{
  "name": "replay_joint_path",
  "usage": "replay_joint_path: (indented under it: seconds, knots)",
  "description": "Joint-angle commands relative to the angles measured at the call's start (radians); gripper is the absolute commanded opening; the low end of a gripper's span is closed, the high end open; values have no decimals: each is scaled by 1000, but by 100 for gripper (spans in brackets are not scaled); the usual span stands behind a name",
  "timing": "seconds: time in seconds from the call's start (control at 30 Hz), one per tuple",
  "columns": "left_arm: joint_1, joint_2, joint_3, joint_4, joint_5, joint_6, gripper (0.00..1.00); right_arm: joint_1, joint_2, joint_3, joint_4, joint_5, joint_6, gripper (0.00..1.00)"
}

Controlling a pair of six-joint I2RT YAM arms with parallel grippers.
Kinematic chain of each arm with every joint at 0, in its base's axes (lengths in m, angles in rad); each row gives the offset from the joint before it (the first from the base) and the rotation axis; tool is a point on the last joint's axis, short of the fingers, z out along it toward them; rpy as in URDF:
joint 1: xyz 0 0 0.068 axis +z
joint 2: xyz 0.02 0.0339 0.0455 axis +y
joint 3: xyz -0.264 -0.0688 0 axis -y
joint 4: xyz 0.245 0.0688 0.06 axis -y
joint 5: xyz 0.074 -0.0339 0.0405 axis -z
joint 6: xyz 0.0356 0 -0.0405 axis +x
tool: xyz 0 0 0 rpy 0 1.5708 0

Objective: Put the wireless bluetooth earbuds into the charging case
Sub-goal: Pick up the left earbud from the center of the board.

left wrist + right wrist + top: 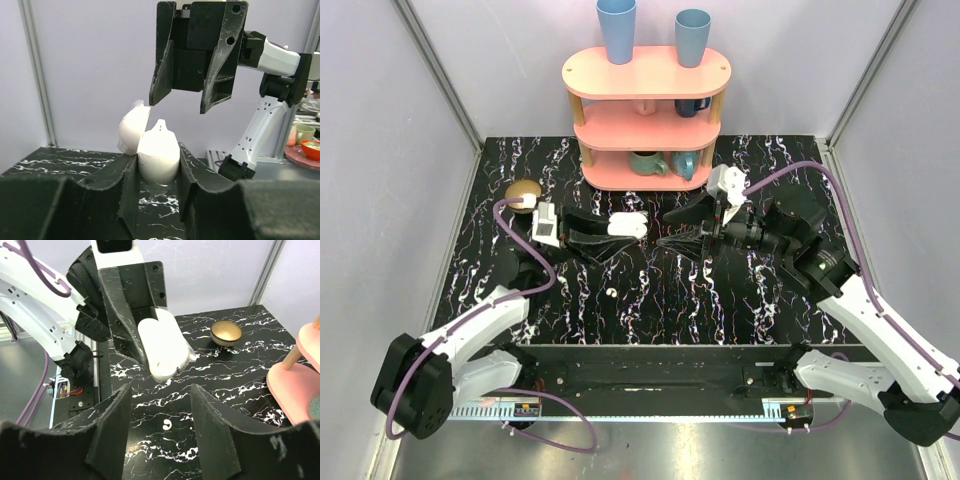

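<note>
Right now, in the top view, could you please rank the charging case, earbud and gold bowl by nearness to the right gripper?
1. Charging case, just left of the right gripper.
2. Earbud, loose on the table.
3. Gold bowl, far left.

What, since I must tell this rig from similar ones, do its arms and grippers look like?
The left arm and right arm have glossy white link shells with black joint housings. A purple cable loops along each. The left gripper and right gripper are matte black, each with two broad, tapering fingers mounted on a white wrist block.
</note>
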Motion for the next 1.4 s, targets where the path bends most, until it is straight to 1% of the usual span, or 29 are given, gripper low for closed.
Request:
replay_joint_path:
  seconds: [0.0,0.17,0.2,0.23,0.3,0.37,0.4,0.47,0.5,0.53,0.6,0.63,0.7,0.73,0.8,0.83,0.87,0.93,1.0,1.03,1.1,1.13,1.17,1.2,1.23,1.37]
  knots:
    - [0,-69,-34,46,-83,108,0,9,-37,-16,102,59,24,59]
    - [0,-133,-42,-93,-129,204,0,11,-48,-42,164,111,48,64]
    - [0,-142,-45,-107,-137,215,0,11,-47,-47,211,114,55,65]
    - [0,-156,-51,-132,-143,232,0,9,-48,-53,222,129,59,66]
    - [0,-172,-56,-161,-163,249,0,9,-48,-61,254,149,76,70]
    - [-2,-195,-64,-201,-180,276,0,11,-47,-73,276,201,81,76]
    - [0,-202,-65,-231,-200,287,0,9,-50,-77,292,226,113,78]
    - [0,-227,-65,-273,-235,321,0,11,-50,-91,314,293,122,80]
    - [0,-238,-61,-328,-247,330,0,9,-51,-97,323,321,128,81]
    - [0,-257,-59,-351,-258,351,0,11,-50,-108,329,389,134,82]
    - [0,-277,-59,-397,-273,371,0,9,-47,-114,336,469,166,86]
    - [-2,-299,-59,-420,-284,387,0,9,-33,-110,330,559,177,86]
    - [0,-319,-48,-502,-309,404,0,11,-15,-96,291,649,203,87]
    - [0,-340,-47,-526,-315,422,0,9,11,-82,279,749,211,87]
    - [1,-363,-48,-566,-336,433,0,9,41,-64,218,869,260,87]
    - [1,-388,-48,-578,-344,447,0,8,67,-50,198,963,278,90]
    - [1,-402,-50,-593,-367,453,0,3,76,-45,181,986,301,92]
    - [1,-443,-56,-632,-388,476,0,-7,103,-42,142,967,318,95]
    - [1,-468,-62,-665,-418,488,0,-27,127,-36,115,915,360,96]
    - [0,-487,-64,-675,-424,496,0,-35,152,-24,103,851,380,96]
    - [1,-501,-59,-711,-425,505,0,-90,189,-2,43,760,464,96]
    - [1,-514,-56,-725,-427,513,0,-116,232,22,26,661,498,96]
    - [1,-518,-53,-739,-422,519,0,-141,257,28,3,625,553,97]
    - [1,-524,-45,-765,-422,523,0,-180,281,36,-9,562,574,96]
    - [1,-537,-41,-778,-421,532,0,-194,333,54,-20,484,593,96]
    - [1,-575,-39,-814,-445,553,0,-208,462,85,-46,347,637,88]
